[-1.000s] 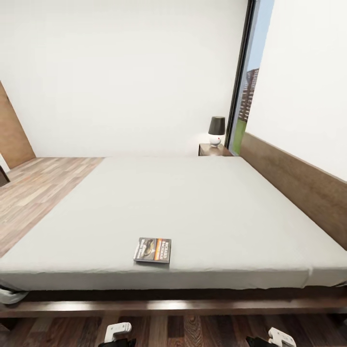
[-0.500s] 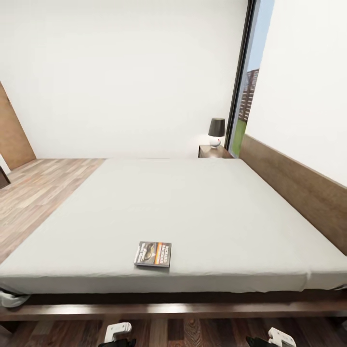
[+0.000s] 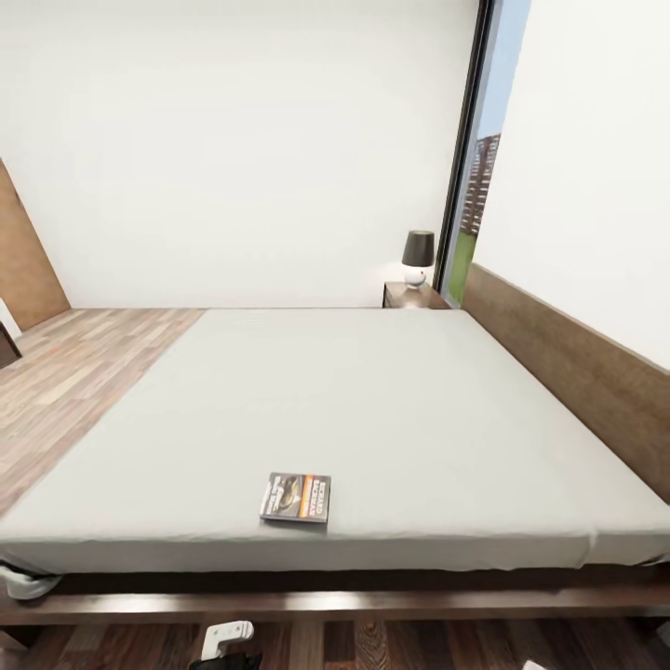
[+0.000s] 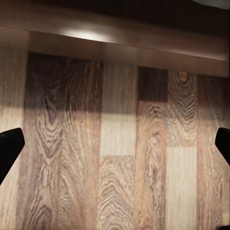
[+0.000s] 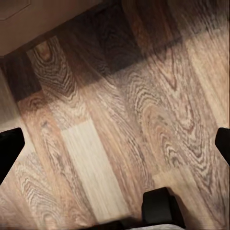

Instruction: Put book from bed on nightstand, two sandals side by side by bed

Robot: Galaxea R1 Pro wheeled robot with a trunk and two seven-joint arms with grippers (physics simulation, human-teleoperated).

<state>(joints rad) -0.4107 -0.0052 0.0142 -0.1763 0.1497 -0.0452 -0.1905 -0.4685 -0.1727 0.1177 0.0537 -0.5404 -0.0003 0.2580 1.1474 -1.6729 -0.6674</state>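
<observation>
The book (image 3: 295, 497) lies flat on the pale grey mattress of the bed (image 3: 372, 391), close to its near edge and a little left of the middle. A nightstand (image 3: 410, 294) stands at the far corner beside the headboard (image 3: 577, 372). The sandals are out of view. My left gripper (image 4: 115, 148) hangs open over the wood floor in front of the bed's dark base (image 4: 120, 40), nothing between its fingers. My right gripper (image 5: 115, 148) is open as well, above bare floor planks. A white part of my left arm (image 3: 226, 638) shows below the bed's edge.
A dark-shaded lamp (image 3: 418, 254) stands on the nightstand, next to the tall window (image 3: 475, 186). Striped plank floor (image 3: 65, 381) runs along the bed's left side. Grey fabric (image 3: 26, 582) hangs at the bed's near left corner. A dark block (image 5: 160, 208) sits below the right gripper.
The whole head picture has slid down a little, so the camera moved; the book lies where it did on the bed. The right arm's white part has slipped off the bottom edge.
</observation>
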